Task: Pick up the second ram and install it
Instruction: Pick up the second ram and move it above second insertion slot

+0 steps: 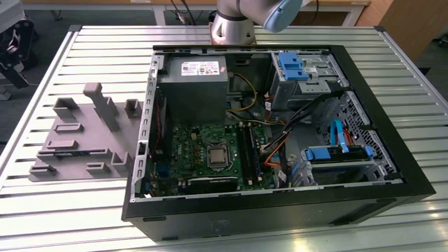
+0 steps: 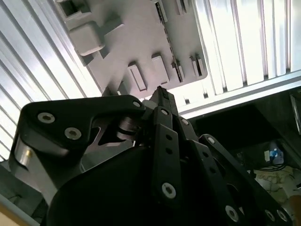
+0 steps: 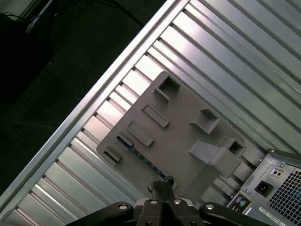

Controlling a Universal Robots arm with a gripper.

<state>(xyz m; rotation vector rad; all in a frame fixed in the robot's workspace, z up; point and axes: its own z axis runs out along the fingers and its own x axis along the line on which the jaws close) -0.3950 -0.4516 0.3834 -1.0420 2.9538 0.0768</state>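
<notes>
I work over a slatted metal table [image 1: 84, 210] with dark floor beyond it; on the exterior view's left sits the grey fixture plate [image 1: 81, 139], and to its right the open computer case [image 1: 280, 210], motherboard [image 1: 203, 152] bare. The second ram [image 1: 70, 153] sits in the fixture near its front edge, long axis running across the exterior view; in the first wrist view the gripper [image 3: 162, 181] hangs above the plate, jaws closed, nothing visible between them.

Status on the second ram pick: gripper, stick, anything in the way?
Gripper shut, empty, above the grey fixture. Second ram lying in the fixture, not gripped. Nothing seen in the way.
</notes>
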